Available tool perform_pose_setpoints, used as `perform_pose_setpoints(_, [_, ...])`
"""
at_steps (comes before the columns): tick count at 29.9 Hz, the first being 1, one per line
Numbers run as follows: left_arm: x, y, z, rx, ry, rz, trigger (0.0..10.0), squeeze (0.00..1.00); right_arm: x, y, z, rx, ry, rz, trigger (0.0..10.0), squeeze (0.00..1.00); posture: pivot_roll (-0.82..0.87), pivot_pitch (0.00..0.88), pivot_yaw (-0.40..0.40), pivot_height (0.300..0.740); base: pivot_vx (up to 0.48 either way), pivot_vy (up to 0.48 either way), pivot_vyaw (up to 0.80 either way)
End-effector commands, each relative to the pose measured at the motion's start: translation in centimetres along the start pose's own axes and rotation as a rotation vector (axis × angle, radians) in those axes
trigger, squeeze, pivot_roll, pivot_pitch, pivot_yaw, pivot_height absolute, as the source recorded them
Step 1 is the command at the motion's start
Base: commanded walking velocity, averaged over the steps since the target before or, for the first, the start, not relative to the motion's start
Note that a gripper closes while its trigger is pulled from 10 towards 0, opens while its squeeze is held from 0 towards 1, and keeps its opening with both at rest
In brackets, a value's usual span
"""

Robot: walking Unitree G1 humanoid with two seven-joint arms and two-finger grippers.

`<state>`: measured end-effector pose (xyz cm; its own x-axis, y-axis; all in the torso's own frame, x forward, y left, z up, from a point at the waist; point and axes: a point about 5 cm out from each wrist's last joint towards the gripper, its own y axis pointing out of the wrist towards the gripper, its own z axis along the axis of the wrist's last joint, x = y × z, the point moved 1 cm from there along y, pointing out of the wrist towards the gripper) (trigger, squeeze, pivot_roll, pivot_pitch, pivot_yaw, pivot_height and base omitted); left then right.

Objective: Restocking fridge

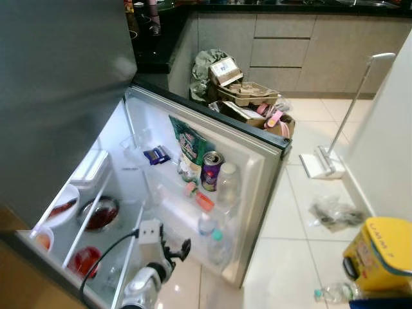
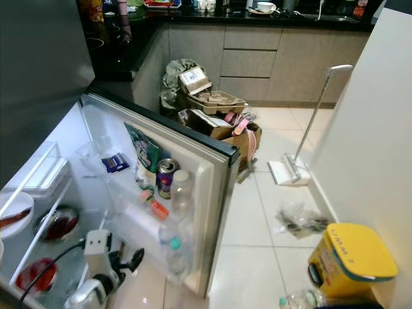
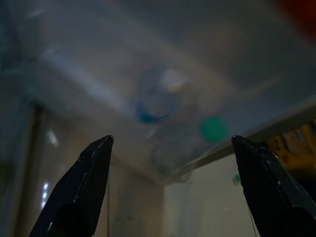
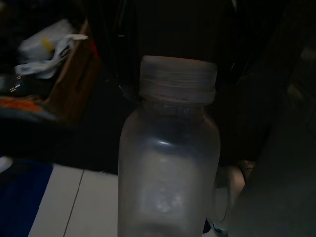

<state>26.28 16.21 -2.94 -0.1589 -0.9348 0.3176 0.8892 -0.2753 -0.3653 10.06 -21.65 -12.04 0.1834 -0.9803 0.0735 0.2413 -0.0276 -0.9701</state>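
Note:
The fridge door [image 1: 261, 161] stands wide open. Its shelves hold a green bag [image 1: 188, 145], a purple can [image 1: 211, 170], a clear bottle [image 1: 227, 183] and, lower down, two small capped bottles [image 1: 211, 233]. My left gripper [image 1: 180, 248] hangs open and empty low in front of the door's bottom shelf, a short way from those bottles [image 3: 163, 106]. In the dark right wrist view, a frosted clear bottle with a white cap [image 4: 170, 163] fills the space close to the camera, and my right gripper appears shut on it. Inside the fridge, red bowls [image 1: 100, 214] sit on glass shelves.
A cardboard box of rubbish [image 1: 248, 100] stands beyond the door by the grey cabinets [image 1: 290, 45]. A white floor mop [image 1: 322, 161] leans at the right wall. A crumpled plastic bag [image 1: 335, 212], a yellow container [image 1: 380, 254] and a plastic bottle [image 1: 331, 293] lie on the tiles.

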Motion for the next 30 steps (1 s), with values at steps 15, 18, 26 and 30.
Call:
perform_pose_setpoints(15, [2.8, 1.0, 0.4, 0.018, 0.069, -0.140, 10.0, 0.00, 0.2, -0.1, -0.5, -0.008, 0.010, -0.003, 10.0, 0.00, -0.03, 0.000, -0.022, 0.740, 0.000, 0.000, -0.78])
perform_pose_setpoints(18, [3.0, 1.1, 0.3, 0.018, 0.076, -0.150, 10.0, 0.00, 0.2, -0.1, -0.5, -0.010, 0.009, -0.001, 10.0, 0.00, -0.02, 0.000, -0.025, 0.740, 0.000, 0.000, -0.78])
perform_pose_setpoints(26, [3.1, 1.1, 0.3, 0.012, 0.086, -0.157, 10.0, 0.00, 0.1, 0.0, -0.6, -0.010, 0.011, 0.001, 10.0, 0.00, -0.03, 0.000, -0.024, 0.740, 0.000, 0.000, -0.79])
perform_pose_setpoints(30, [3.2, 1.0, 0.2, 0.009, 0.090, -0.164, 10.0, 0.00, 0.1, 0.0, -0.6, -0.010, 0.011, 0.001, 10.0, 0.00, -0.03, 0.000, -0.024, 0.740, 0.000, 0.000, -0.79])
